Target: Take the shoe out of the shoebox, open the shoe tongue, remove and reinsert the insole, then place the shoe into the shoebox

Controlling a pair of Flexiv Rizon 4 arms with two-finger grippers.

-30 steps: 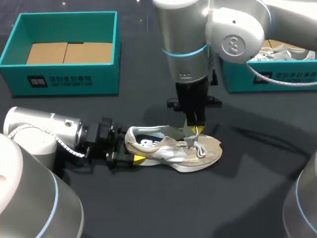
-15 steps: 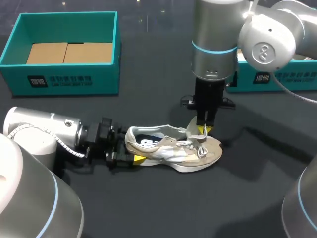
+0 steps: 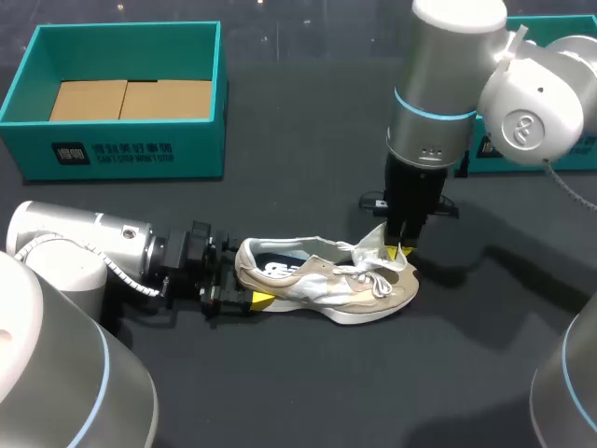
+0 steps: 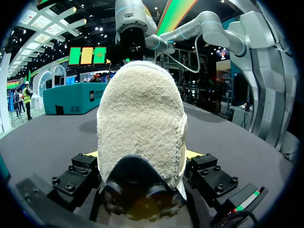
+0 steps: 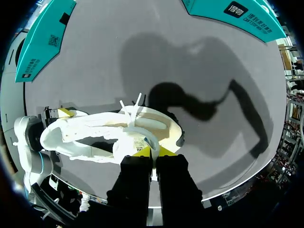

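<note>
Swinging toward three o'clock, right gripper [image 3: 403, 248] is tugging the soft, floppy tongue [image 3: 378, 245], apparently pinched at its tip, while left gripper [image 3: 244, 297] is clamping the light shoe [image 3: 317, 275] by its heel from nine o'clock on the table [image 3: 280, 392].

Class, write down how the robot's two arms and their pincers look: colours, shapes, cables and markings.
The left arm and right arm are thick silver-grey tubes with rounded joints and thin light-blue rings. Each carries a white cable; the right joint cap bears a round emblem. The left pincer and right pincer are black, blocky, yellow-tipped.
</note>
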